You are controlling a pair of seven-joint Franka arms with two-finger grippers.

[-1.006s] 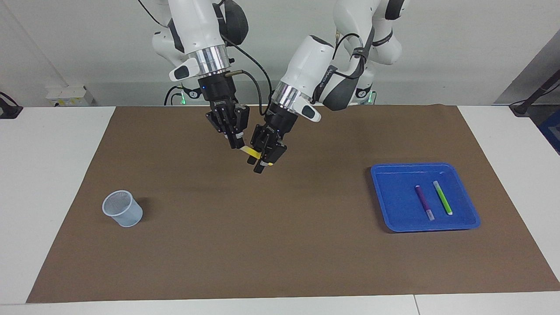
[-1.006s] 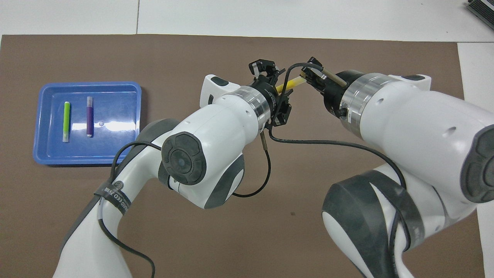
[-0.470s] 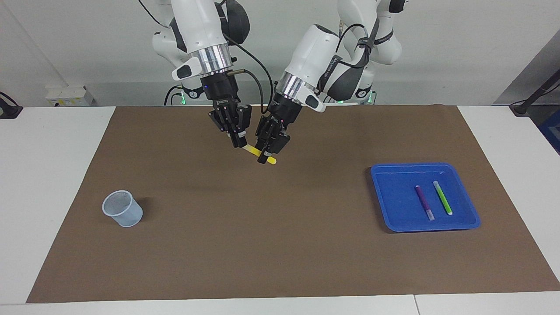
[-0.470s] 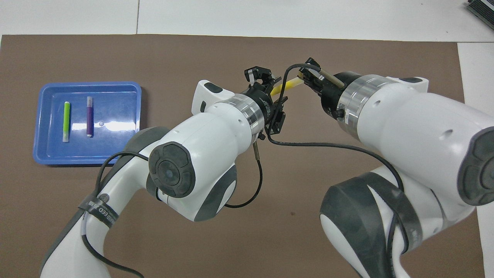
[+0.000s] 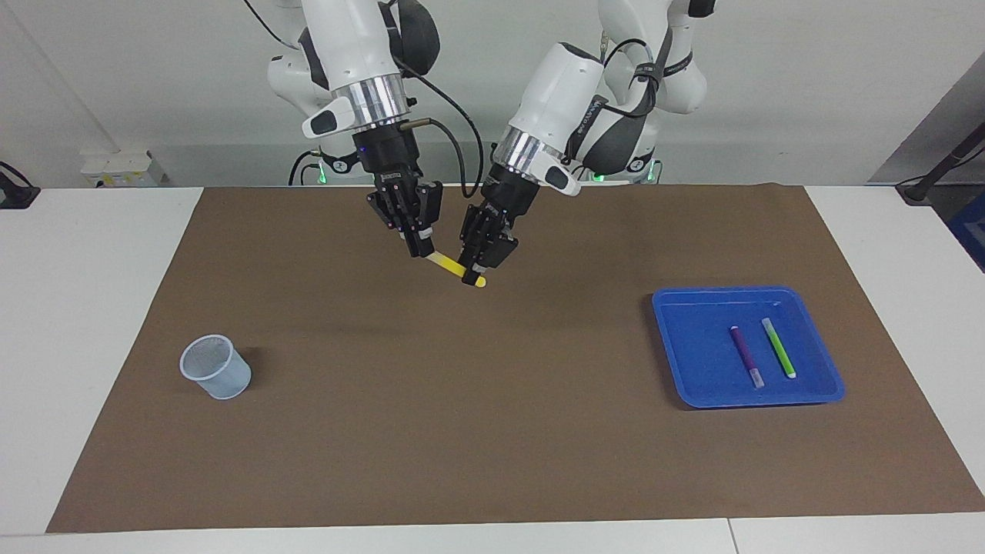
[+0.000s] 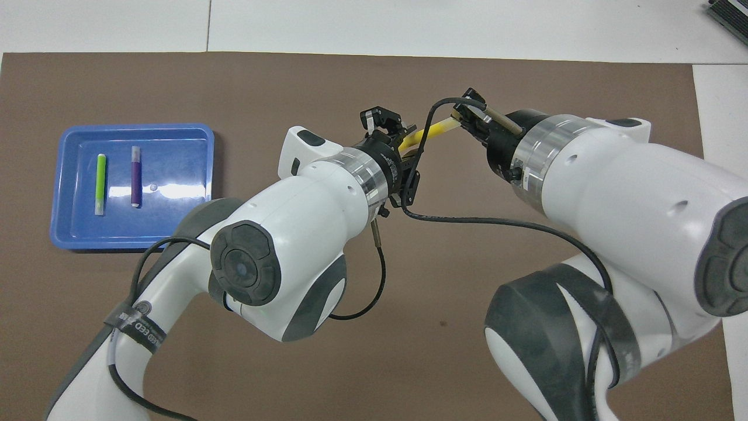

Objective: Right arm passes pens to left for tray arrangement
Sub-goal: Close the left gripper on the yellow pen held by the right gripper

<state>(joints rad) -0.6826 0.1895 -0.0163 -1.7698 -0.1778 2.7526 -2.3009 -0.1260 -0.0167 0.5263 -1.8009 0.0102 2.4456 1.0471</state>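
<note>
Facing view has the big brown mat [image 5: 492, 431] covering the white table [image 5: 85, 323], both white arms up over its middle. Shallow bright blue plastic tray [image 5: 692, 308] sits toward the left arm's end, holding the purple marker pen [image 5: 745, 352] and the bright green marker pen [image 5: 778, 347] side by side, not touching. Small translucent pale-blue cup [image 5: 216, 367] stands toward the right arm's end. Right gripper [image 5: 421, 251] is clamped on one end of the yellow marker pen [image 5: 449, 265]; left gripper [image 5: 469, 274] has its fingers around the other end, can't tell if it's gripping.
</note>
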